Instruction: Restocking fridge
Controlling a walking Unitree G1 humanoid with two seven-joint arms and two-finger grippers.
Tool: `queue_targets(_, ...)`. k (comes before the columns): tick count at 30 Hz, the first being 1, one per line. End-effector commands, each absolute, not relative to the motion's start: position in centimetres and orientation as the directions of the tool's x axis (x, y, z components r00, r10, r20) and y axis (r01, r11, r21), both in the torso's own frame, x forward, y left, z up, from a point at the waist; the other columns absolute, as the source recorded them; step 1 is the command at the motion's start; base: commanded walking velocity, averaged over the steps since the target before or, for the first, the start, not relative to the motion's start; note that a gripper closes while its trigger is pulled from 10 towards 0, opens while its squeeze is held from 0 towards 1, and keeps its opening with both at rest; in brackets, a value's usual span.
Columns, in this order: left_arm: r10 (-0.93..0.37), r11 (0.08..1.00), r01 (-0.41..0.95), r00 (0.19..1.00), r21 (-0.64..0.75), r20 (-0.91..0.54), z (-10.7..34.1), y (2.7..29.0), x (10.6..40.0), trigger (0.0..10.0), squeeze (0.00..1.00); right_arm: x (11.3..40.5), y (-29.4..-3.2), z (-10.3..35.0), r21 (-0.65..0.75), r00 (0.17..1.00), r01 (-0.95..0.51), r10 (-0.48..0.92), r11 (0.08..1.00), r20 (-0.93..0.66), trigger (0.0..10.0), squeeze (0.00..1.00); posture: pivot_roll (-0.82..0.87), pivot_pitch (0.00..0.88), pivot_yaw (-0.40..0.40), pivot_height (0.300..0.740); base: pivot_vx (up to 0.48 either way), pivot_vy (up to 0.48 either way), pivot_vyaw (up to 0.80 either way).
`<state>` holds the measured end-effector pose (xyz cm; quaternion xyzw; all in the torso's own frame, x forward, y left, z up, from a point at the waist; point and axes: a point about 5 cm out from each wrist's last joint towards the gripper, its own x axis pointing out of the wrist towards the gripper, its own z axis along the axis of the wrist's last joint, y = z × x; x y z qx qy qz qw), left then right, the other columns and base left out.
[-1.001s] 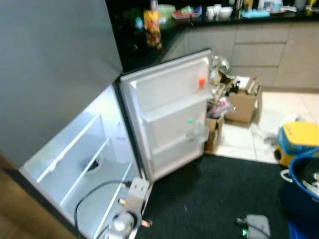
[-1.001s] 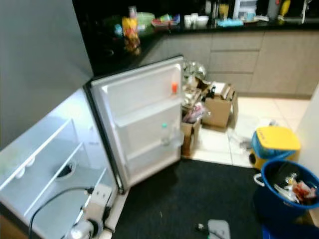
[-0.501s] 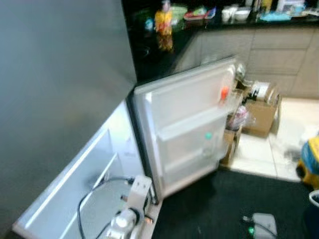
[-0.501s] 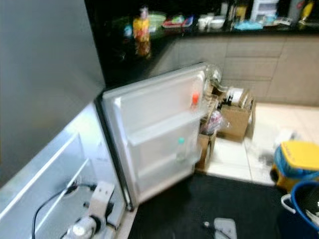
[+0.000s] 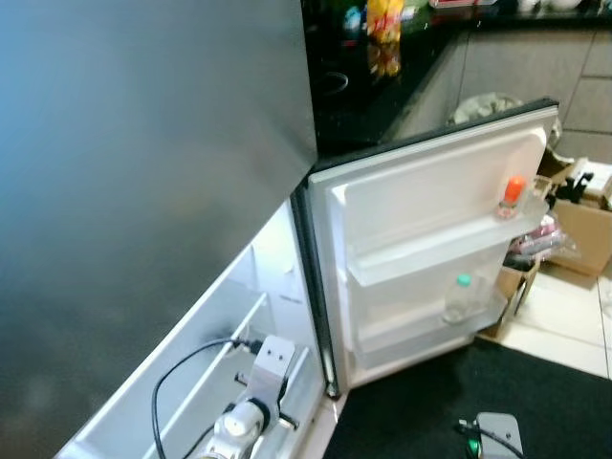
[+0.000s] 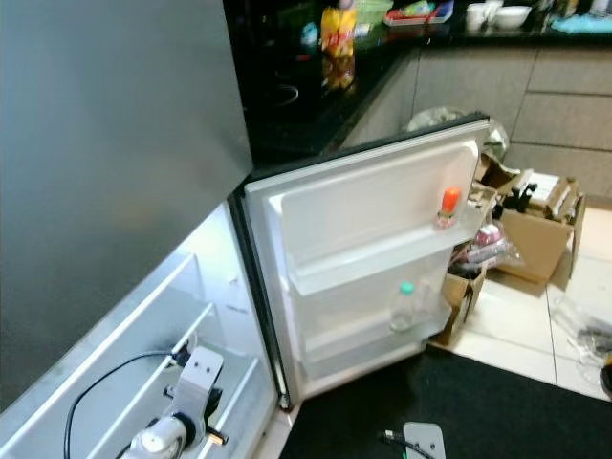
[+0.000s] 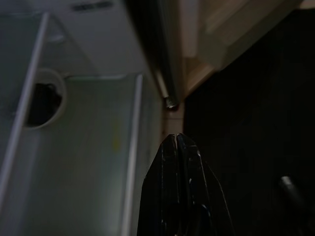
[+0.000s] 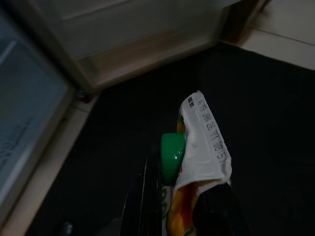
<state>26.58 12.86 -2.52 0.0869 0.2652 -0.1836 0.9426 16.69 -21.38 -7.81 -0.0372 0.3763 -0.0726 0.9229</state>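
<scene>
The small fridge stands open, its lit glass shelves at the lower left. Its white door swings out to the right. The door's upper rack holds an orange-capped bottle, and the lower rack a clear bottle with a green cap. My left arm hangs in front of the shelves; my left gripper is shut on nothing, above the fridge's bottom edge. My right gripper is shut on a white and yellow drink pouch with a green cap, held over the dark mat near the door's foot.
Open cardboard boxes full of clutter stand on the tiled floor right of the door. A black counter behind the fridge carries a yellow packet and bowls. The fridge's grey upper door takes up the left.
The camera has turned left and come closer to the fridge, so the blue bucket and yellow bin have left the picture. Both arms hold the same pose.
</scene>
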Motion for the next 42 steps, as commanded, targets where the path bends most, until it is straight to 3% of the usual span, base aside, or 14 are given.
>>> queue_targets(1, -0.289, 0.921, 0.383, 0.789, 0.067, -0.543, -2.8, 13.1, 26.2, 10.0, 0.00, 16.8, -22.0, -7.6, -0.142, 0.706, 0.094, -0.167, 0.985, -0.688, 10.0, 0.00, -0.12, 0.044, 0.110, 0.740, 0.000, -0.480, 0.00)
queue_targets(7, -0.261, 0.936, 0.347, 0.798, 0.060, -0.543, -3.1, 13.3, 25.9, 10.0, 0.00, 17.8, -22.3, -7.1, -0.174, 0.724, 0.008, -0.126, 0.985, -0.678, 10.0, 0.00, -0.12, 0.049, 0.073, 0.740, 0.000, -0.480, 0.00)
queue_targets(8, -0.242, 0.944, 0.324, 0.802, 0.057, -0.546, -3.3, 13.5, 25.5, 10.0, 0.00, 18.7, -22.0, -6.7, -0.206, 0.741, -0.085, -0.076, 0.975, -0.667, 10.0, 0.00, -0.12, 0.047, 0.032, 0.740, 0.000, -0.480, 0.00)
queue_targets(10, -0.229, 0.950, 0.309, 0.803, 0.056, -0.550, -3.5, 13.6, 25.3, 10.0, 0.00, 19.4, -21.7, -6.4, -0.227, 0.750, -0.151, -0.038, 0.962, -0.660, 10.0, 0.00, -0.12, 0.047, 0.032, 0.740, 0.000, -0.480, 0.00)
queue_targets(13, -0.205, 0.957, 0.284, 0.815, 0.064, -0.542, -3.6, 13.7, 25.2, 10.0, 0.00, 20.4, -21.1, -5.9, -0.248, 0.760, -0.231, 0.015, 0.941, -0.650, 10.0, 0.00, -0.11, 0.042, -0.032, 0.740, 0.000, -0.480, 0.00)
queue_targets(17, -0.110, 0.980, 0.180, 0.855, 0.089, -0.507, -3.5, 14.2, 25.1, 10.0, 0.00, 22.1, -19.7, -5.2, -0.264, 0.748, -0.378, 0.125, 0.887, -0.652, 10.0, 0.00, -0.06, 0.031, -0.129, 0.740, 0.000, 0.000, 0.00)
queue_targets(22, -0.046, 0.989, 0.108, 0.868, 0.098, -0.494, -3.5, 15.1, 24.8, 10.0, 0.00, 23.2, -19.0, -4.7, -0.264, 0.744, -0.409, 0.152, 0.874, -0.650, 10.0, 0.00, -0.01, 0.024, -0.159, 0.740, 0.000, 0.000, 0.00)
queue_targets(27, -0.050, 0.987, 0.117, 0.873, 0.107, -0.485, -3.5, 15.8, 24.5, 10.0, 0.00, 24.4, -18.2, -4.1, -0.237, 0.767, -0.357, 0.138, 0.903, -0.627, 10.0, 0.00, 0.01, 0.025, -0.138, 0.740, 0.000, 0.000, 0.00)
queue_targets(29, -0.057, 0.983, 0.132, 0.873, 0.124, -0.484, -3.2, 16.4, 24.9, 10.0, 0.00, 24.2, -18.3, -4.3, -0.194, 0.777, -0.264, 0.089, 0.945, -0.623, 10.0, 0.00, 0.02, 0.022, -0.059, 0.740, 0.000, 0.000, 0.00)
queue_targets(30, -0.057, 0.983, 0.132, 0.873, 0.124, -0.484, -3.2, 16.4, 24.9, 10.0, 0.00, 24.2, -18.3, -4.3, -0.194, 0.777, -0.264, 0.089, 0.945, -0.623, 10.0, 0.00, 0.02, 0.022, -0.059, 0.740, 0.000, 0.000, 0.00)
queue_targets(33, -0.074, 0.977, 0.159, 0.875, 0.140, -0.479, -2.5, 17.1, 26.0, 10.0, 0.00, 23.2, -19.0, -5.0, -0.122, 0.787, -0.065, -0.025, 0.990, -0.617, 10.0, 0.00, 0.02, 0.021, 0.000, 0.740, 0.000, 0.000, 0.00)
queue_targets(35, -0.077, 0.973, 0.172, 0.869, 0.153, -0.488, -2.4, 17.1, 26.2, 10.0, 0.00, 22.9, -19.3, -5.1, -0.111, 0.787, -0.020, -0.053, 0.994, -0.615, 10.0, 0.00, 0.02, 0.021, 0.000, 0.740, 0.000, 0.000, 0.00)
queue_targets(37, -0.090, 0.969, 0.188, 0.871, 0.159, -0.483, -1.9, 17.2, 26.9, 10.0, 0.00, 22.0, -20.2, -5.4, -0.118, 0.780, 0.096, -0.148, 0.988, -0.608, 10.0, 0.00, -0.01, 0.021, 0.049, 0.740, 0.000, 0.000, 0.00)
queue_targets(42, -0.108, 0.965, 0.208, 0.873, 0.162, -0.476, -1.5, 17.0, 27.4, 10.0, 0.00, 21.5, -20.6, -5.6, -0.106, 0.776, 0.168, -0.198, 0.980, -0.598, 10.0, 0.00, -0.01, 0.018, 0.069, 0.740, 0.000, 0.000, 0.00)
